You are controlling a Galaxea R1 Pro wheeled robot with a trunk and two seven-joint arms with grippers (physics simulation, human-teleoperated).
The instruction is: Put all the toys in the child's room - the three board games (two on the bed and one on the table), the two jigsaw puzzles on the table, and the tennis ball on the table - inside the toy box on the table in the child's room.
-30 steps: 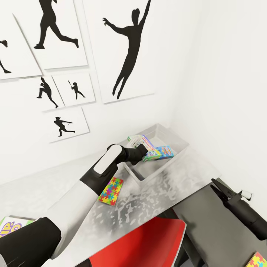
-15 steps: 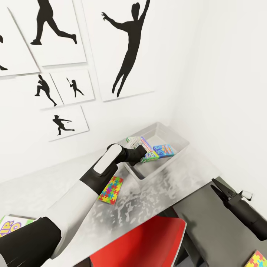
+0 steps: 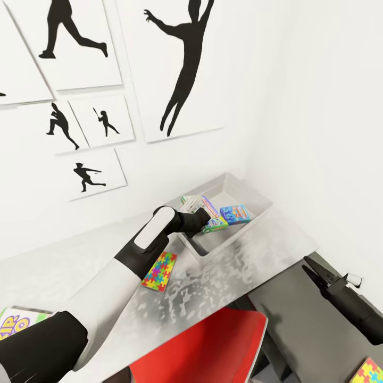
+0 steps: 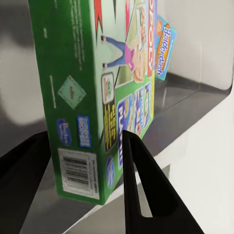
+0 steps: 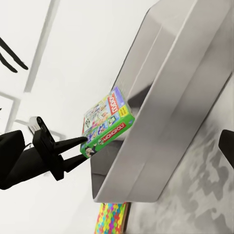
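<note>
Over the near rim of the toy box [image 3: 259,200], the left gripper [image 3: 205,223] pinches a green-edged board game [image 3: 208,217] between its two dark fingers [image 4: 134,165], which close on the box's broad faces. Its lid is busy with cartoon figures, a barcode sits on the green edge, and in the right wrist view the same box [image 5: 105,127] hangs partly above the pale grey bin's wall [image 5: 161,107]. A mostly blue board game [image 3: 234,214] lies inside the toy box, beside the held one.

On the bench [image 3: 69,266], just in front of the toy box, a jigsaw puzzle [image 3: 159,271] of neon interlocking pieces lies flat on the pale mottled top. A second jigsaw puzzle [image 3: 369,372] is cut off at the frame's lower corner on the dark grey section. A yellow-and-white board game [image 3: 16,322] is half hidden behind the left arm.

White walls carry black silhouette posters [image 3: 175,69], and a red chair [image 3: 213,348] sits below the bench edge.

The right gripper [image 3: 315,272] hovers over the dark section, its jaws wide open and holding nothing.
</note>
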